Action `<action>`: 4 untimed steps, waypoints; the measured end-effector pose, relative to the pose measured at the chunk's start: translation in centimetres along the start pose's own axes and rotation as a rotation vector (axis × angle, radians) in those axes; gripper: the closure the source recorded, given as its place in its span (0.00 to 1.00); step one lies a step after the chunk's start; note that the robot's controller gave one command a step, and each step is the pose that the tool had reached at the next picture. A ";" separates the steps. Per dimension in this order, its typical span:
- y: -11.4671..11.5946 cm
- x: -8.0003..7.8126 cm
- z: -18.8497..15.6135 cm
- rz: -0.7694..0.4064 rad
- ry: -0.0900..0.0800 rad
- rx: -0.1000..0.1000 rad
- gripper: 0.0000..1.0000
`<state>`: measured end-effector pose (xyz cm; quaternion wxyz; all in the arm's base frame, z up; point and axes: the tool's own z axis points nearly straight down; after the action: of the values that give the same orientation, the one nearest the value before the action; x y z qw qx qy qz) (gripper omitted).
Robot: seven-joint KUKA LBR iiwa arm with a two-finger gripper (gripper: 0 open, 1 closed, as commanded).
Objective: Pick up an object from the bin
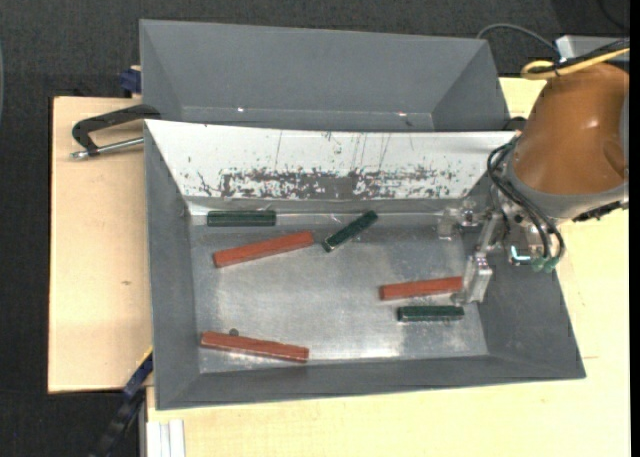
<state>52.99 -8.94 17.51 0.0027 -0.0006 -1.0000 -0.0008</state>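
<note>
My gripper [475, 291] hangs at the bin's [168, 275] three o'clock, its tip at the right end of a red bar [420, 290]; touching it or just above, I cannot tell; nor can I tell whether I am spread or pressed together; a green bar [430, 313] lies just beside the red bar, at its six o'clock; well apart, toward ten o'clock, lie a long red bar [262, 250], a tilted green bar [350, 229] and a back green bar [240, 217]; at seven o'clock, a front red bar [254, 347].
</note>
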 end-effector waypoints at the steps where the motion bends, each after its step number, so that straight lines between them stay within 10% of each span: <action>1: 0.0 -0.2 -0.4 -0.002 -0.008 0.001 0.00; 2: 1.1 0.6 2.8 0.050 -0.016 0.002 0.00; 3: -1.9 1.3 10.1 0.038 -0.006 0.001 1.00; 4: -1.9 1.3 10.1 0.038 -0.006 0.001 1.00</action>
<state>51.65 -10.79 7.46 -0.0003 -0.0194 -0.9998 -0.0004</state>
